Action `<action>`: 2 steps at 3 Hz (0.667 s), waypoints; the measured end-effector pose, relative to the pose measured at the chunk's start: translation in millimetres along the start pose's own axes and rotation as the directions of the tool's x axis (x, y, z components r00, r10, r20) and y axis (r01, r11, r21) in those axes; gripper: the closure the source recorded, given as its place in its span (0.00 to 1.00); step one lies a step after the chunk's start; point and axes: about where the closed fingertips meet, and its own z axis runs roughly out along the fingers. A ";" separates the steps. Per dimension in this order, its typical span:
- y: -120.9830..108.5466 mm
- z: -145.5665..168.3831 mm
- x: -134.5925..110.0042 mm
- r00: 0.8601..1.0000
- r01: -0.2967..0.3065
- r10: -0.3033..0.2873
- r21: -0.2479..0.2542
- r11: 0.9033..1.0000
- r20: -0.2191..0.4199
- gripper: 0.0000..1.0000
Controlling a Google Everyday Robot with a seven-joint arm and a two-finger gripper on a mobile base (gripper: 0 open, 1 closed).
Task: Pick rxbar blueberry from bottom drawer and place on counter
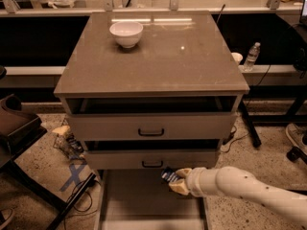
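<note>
The rxbar blueberry [168, 176] is a small dark blue bar held in my gripper [175, 181], just above the open bottom drawer [139, 200] and right below the middle drawer's front. The gripper's pale fingers [181, 187] are shut on the bar. My white arm [249, 190] reaches in from the lower right. The grey-brown counter [158, 56] lies above, with a white bowl [126, 33] at its back left.
Two upper drawers with black handles [151, 132] stand slightly pulled out. A water bottle [251, 56] and a cup [236, 57] stand at the right. A dark chair [17, 123] and cables [72, 152] are at the left.
</note>
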 end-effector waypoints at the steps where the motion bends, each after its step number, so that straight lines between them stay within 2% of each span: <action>1: -5.5 -56.4 -21.2 0.999 -0.001 0.000 0.025 1.000 0.054 1.00; 2: -4.9 -105.7 -35.1 0.995 -0.021 0.015 0.066 0.998 0.094 1.00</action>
